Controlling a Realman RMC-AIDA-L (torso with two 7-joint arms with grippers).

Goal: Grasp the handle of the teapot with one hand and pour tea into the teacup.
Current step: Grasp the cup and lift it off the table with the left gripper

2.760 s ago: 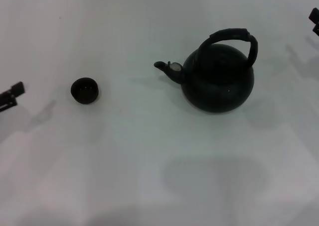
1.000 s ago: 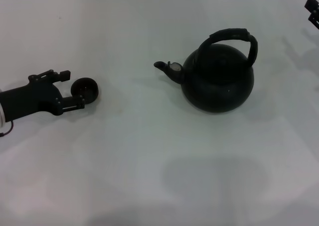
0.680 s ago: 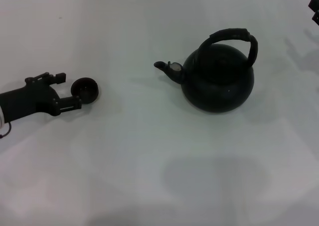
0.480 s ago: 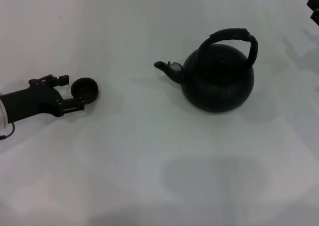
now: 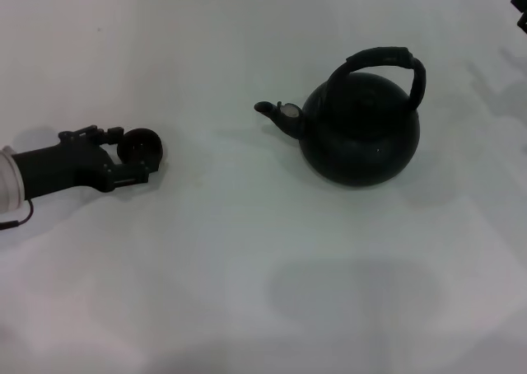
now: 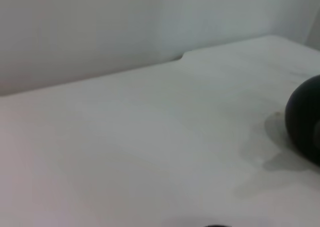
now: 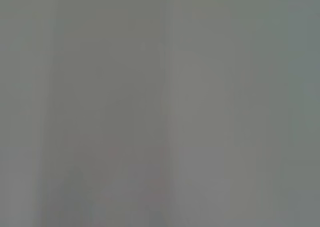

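The left gripper (image 5: 130, 154) reaches in low from the left edge of the head view, its two black fingers spread to either side of the teacup (image 5: 140, 150) at left centre. One finger sits behind the cup's rim and one in front, but whether they press on it cannot be told. The black forearm and pale wrist trail off toward the frame's left border.

The teapot (image 5: 359, 128) stands upright at right of centre on the white table (image 5: 247, 250), well apart from the cup, its spout (image 5: 276, 114) pointing left toward it and its arched handle (image 5: 387, 65) untouched. Only a dark sliver of the right gripper (image 5: 521, 18) shows at the upper right corner, its fingers out of sight.

The likely risk: the tiny cup is light, and a finger closing off-centre could tip it or skid it farther from the spout.
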